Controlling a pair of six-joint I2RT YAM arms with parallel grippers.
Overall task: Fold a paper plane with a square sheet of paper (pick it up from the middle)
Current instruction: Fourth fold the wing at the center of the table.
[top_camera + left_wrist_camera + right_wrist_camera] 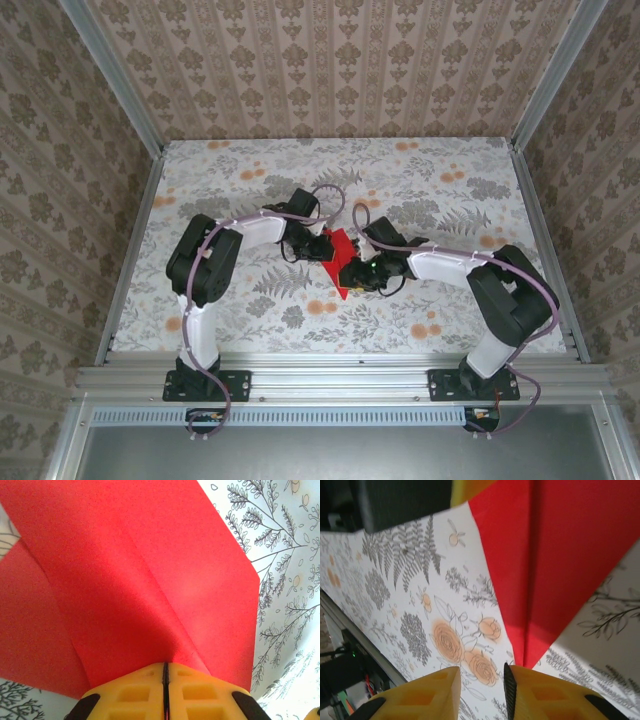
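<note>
Gripping paper plane (150,580) at centre crease with left end effector (164,669); right end effector (481,674) parted, pointed tip just beside one finger.

Two arms (205,270) with black joints and white links, lilac cables (331,189), yellow end effector fingers (135,696), black bases (207,384)

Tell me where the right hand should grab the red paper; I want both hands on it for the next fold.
Probably the narrow tip of the red paper, approached end-on along its crease: the layers taper flat there, the open right hand faces it, and the left hand pinches the opposite end.
</note>
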